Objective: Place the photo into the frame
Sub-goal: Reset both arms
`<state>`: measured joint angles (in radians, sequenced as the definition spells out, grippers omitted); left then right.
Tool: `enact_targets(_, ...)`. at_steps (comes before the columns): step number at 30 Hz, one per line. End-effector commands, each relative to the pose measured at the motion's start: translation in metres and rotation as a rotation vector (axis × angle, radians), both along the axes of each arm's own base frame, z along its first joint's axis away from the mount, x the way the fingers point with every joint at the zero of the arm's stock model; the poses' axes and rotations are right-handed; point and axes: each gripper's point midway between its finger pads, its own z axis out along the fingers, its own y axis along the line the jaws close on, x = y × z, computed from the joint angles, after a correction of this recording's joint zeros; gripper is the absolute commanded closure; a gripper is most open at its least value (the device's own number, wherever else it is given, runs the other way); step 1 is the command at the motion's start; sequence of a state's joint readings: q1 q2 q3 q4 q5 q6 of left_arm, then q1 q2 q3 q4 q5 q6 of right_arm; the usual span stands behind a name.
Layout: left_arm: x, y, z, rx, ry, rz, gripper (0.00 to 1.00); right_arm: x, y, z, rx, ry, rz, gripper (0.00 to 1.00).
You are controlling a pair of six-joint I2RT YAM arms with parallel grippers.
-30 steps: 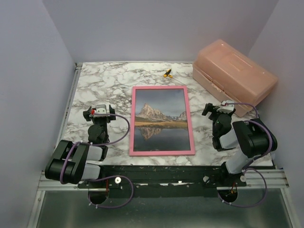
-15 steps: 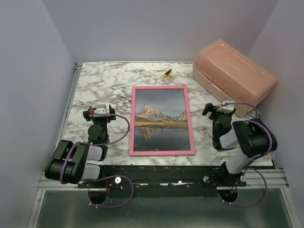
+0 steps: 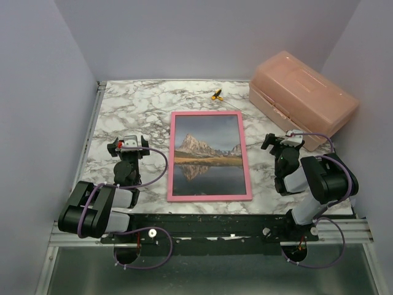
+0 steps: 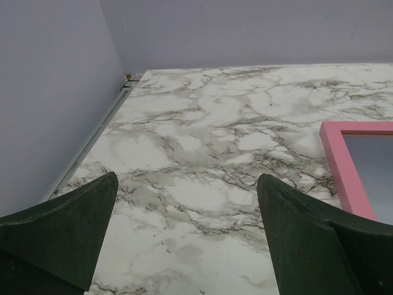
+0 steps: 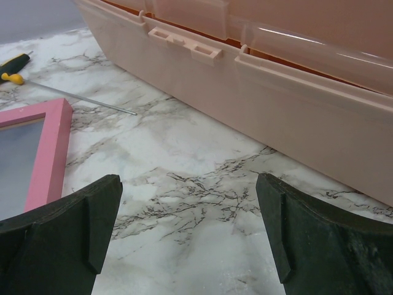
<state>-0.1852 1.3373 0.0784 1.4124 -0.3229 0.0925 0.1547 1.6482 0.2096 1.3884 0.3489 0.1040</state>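
Observation:
The pink frame (image 3: pixel 171 157) lies flat, front up, in the middle of the marble table. Inside it sits the photo (image 3: pixel 207 157) of a rocky mountain mirrored in a lake. My left gripper (image 3: pixel 128 142) hovers to the left of the frame, open, with only bare marble between its fingers (image 4: pixel 67 227); the frame's pink corner (image 4: pixel 344 166) shows at the right of that wrist view. To the right of the frame my right gripper (image 3: pixel 280 141) is open too and holds nothing. Its wrist view shows the frame's edge (image 5: pixel 49 153) at the left.
A salmon plastic box (image 3: pixel 303 98), lid shut, stands at the back right, just beyond my right gripper (image 5: pixel 187 203). A yellow-and-black screwdriver (image 3: pixel 216 94) lies behind the frame, its thin shaft (image 5: pixel 86 100) pointing toward the box (image 5: pixel 258 92). Purple walls close the left, back and right.

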Motion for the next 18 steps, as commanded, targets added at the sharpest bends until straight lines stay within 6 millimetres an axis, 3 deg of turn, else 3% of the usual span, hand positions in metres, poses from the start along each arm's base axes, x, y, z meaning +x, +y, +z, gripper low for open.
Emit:
enact_targets(1, 0.0013, 0.003, 0.0153, -0.029, -0.059, 0.016, 0.02, 0.0029, -0.0009, 0.0059, 0.002, -0.018, 0.002, 0.0)
enact_targets(18, 0.0026, 0.0021, 0.0149, -0.028, -0.053, 0.012, 0.02, 0.0029, -0.0011, 0.006, 0.0, -0.018, 0.001, 0.0)
